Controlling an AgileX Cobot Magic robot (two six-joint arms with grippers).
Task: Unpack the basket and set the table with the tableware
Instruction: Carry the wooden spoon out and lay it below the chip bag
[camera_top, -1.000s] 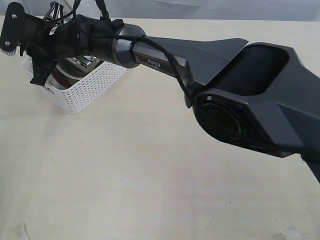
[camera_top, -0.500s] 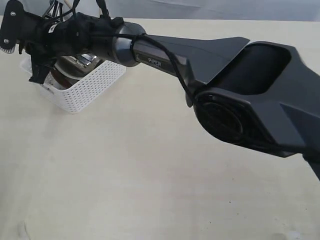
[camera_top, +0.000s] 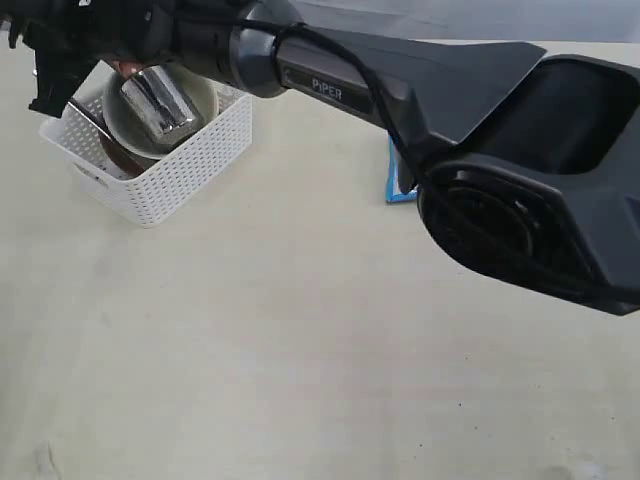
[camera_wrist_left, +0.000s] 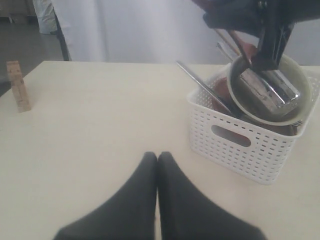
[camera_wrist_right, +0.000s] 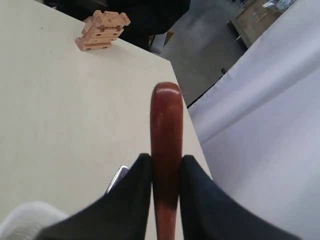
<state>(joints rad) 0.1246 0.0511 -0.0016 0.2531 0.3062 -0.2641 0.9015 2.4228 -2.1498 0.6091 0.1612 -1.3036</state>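
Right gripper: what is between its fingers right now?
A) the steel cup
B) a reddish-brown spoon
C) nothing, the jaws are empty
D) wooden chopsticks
B: in the right wrist view the right gripper is clamped on the handle of the reddish-brown spoon, while the steel cup lies in the bowl inside the basket.

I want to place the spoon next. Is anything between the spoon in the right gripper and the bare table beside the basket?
Nothing visible. The right gripper holds the spoon above the basket, and the table beside it is bare. The blue packet lies apart, partly behind the arm.
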